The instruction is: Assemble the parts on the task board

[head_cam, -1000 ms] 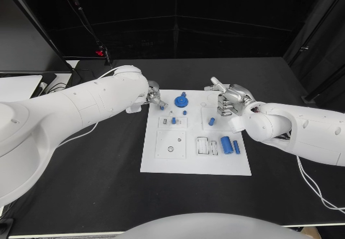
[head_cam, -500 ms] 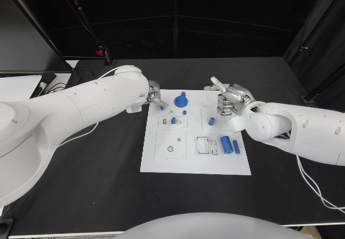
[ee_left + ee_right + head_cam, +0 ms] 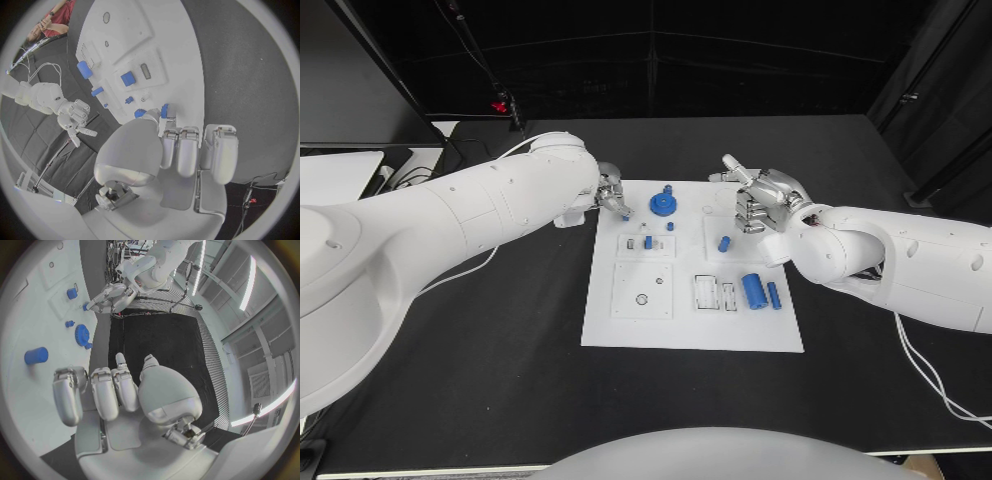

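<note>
The white task board [image 3: 692, 320] lies in the middle of the black table. On it are a blue gear [image 3: 664, 206], a short blue cylinder [image 3: 726, 242], a larger blue cylinder [image 3: 754, 291] and a slim blue pin [image 3: 773, 294]. My left hand [image 3: 609, 193] hovers at the board's far left corner. It pinches a small blue part [image 3: 164, 111] at its fingertips. My right hand [image 3: 762, 202] hangs over the board's far right corner with its fingers curled in and nothing in them. The gear [image 3: 82, 334] and the short cylinder [image 3: 36, 355] lie to the left of that hand.
One small blue peg stands in the board's upper left block, and another is on the board behind it. A round hole [image 3: 642, 298] and white slots [image 3: 714, 294] sit lower on the board. Bare black table [image 3: 488, 350] surrounds it.
</note>
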Available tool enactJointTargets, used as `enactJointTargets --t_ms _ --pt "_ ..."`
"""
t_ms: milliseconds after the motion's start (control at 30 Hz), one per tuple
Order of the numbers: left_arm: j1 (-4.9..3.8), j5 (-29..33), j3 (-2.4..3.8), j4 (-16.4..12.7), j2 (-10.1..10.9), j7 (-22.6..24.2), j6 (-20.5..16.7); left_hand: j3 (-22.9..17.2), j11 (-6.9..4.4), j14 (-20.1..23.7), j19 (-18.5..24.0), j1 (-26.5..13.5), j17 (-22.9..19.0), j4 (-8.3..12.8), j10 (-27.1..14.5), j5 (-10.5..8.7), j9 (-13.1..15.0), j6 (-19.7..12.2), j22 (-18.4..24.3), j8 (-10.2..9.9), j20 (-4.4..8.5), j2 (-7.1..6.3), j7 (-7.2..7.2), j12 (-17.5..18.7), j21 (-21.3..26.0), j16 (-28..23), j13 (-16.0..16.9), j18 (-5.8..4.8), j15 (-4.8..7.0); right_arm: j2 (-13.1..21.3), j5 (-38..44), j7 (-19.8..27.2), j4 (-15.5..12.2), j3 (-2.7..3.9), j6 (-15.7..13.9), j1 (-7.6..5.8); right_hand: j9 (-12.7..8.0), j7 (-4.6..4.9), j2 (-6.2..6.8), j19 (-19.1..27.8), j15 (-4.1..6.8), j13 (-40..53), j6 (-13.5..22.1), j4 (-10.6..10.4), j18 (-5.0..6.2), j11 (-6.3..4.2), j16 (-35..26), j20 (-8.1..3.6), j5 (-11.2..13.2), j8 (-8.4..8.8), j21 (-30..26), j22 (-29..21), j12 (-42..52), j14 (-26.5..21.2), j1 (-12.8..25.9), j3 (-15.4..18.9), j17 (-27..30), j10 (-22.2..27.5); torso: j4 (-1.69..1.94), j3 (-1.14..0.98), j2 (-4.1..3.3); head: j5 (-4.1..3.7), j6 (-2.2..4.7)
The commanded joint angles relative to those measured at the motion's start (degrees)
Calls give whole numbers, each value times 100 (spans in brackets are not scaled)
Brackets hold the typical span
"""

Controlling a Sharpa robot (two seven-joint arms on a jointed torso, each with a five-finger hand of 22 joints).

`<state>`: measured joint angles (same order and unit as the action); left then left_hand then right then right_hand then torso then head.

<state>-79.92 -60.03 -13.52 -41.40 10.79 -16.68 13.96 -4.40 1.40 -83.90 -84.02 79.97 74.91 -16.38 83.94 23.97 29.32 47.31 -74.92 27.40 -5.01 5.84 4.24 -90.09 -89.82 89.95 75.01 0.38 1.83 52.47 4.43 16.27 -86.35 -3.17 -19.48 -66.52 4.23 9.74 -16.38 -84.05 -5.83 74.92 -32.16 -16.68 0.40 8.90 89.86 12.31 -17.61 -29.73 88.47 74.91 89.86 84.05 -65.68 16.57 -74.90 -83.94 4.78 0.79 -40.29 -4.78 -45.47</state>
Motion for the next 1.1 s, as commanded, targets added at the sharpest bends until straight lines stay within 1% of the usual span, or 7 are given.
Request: enactJointTargets --t_ms 33,233,300,333,467,833,1100 --pt "-6 16 4 3 5 40 -26 -189 -44 -610 -598 365 1509 -7 606 20 26 41 -1508 -17 36 263 15 9 -18 5 1499 -38 33 -3 -5 29 -14 4 -6 -10 -9 359 -7 -375 3 1508 40 -1 33 22 14 -23 -27 -19 -23 1391 14 595 -20 -47 -1510 -606 -7 5 0 -16 -6" --pt "-5 16 4 6 18 81 -100 -739 -56 -610 -598 320 1509 -13 606 -33 57 100 -1508 -49 37 130 6 9 -18 5 1499 -38 35 6 -5 26 -9 4 -9 -10 -9 359 -7 -375 3 1508 40 -1 33 22 14 -23 -27 -19 -23 1391 14 595 -20 -47 -1510 -606 -1 3 0 -40 -5" --pt "-5 16 4 6 23 100 -116 -935 -64 -610 -598 313 1509 7 606 -26 65 130 -1508 -67 39 69 -1 9 -18 5 1499 -38 36 8 -5 25 -8 4 -10 -10 -9 359 -7 -375 3 1508 40 -1 33 22 14 -23 -27 -19 -23 1391 14 595 -20 -47 -1510 -606 3 0 1 -43 -6" --pt "-5 16 4 0 32 132 -137 -1072 -62 -610 -598 304 1509 19 606 -27 72 145 -1508 -83 41 -3 0 9 -18 5 1499 -38 38 9 -4 24 -7 4 -9 -10 -9 359 -7 -375 3 1508 40 -1 33 22 14 -23 -27 -19 -23 1391 14 595 -20 -47 -1510 -606 5 -1 2 -45 -7" --pt "-5 29 4 -16 59 213 -206 -1340 -53 -610 -598 273 1509 29 606 -22 89 196 -1508 -107 41 -106 1 9 -18 5 1499 -38 40 7 -4 24 -3 4 -5 -10 -9 359 -7 -375 3 1508 40 -1 33 22 14 -23 -27 -19 -23 1391 14 595 -20 -47 -1510 -606 7 -2 1 -45 -11" --pt "-8 342 4 -161 203 480 -449 -1503 -47 -610 -598 249 1509 35 606 -30 101 225 -1508 -125 41 -171 6 9 -18 5 1499 -38 39 14 -4 20 31 3 -1 -10 -9 359 -5 -366 2 1508 43 0 36 23 14 -23 -35 -25 -30 1386 14 595 -27 -52 -1510 -606 14 0 -1 -57 -43" --pt "-25 530 5 -422 377 556 -515 -1518 -44 -610 -598 244 1509 32 606 -29 104 230 -1508 -125 41 -184 10 9 -18 5 1499 -38 38 36 -4 16 45 3 -5 -10 -9 359 -5 -366 2 1508 43 0 36 23 14 -23 -35 -25 -30 1386 14 595 -27 -52 -1510 -606 19 -12 6 -42 -53"
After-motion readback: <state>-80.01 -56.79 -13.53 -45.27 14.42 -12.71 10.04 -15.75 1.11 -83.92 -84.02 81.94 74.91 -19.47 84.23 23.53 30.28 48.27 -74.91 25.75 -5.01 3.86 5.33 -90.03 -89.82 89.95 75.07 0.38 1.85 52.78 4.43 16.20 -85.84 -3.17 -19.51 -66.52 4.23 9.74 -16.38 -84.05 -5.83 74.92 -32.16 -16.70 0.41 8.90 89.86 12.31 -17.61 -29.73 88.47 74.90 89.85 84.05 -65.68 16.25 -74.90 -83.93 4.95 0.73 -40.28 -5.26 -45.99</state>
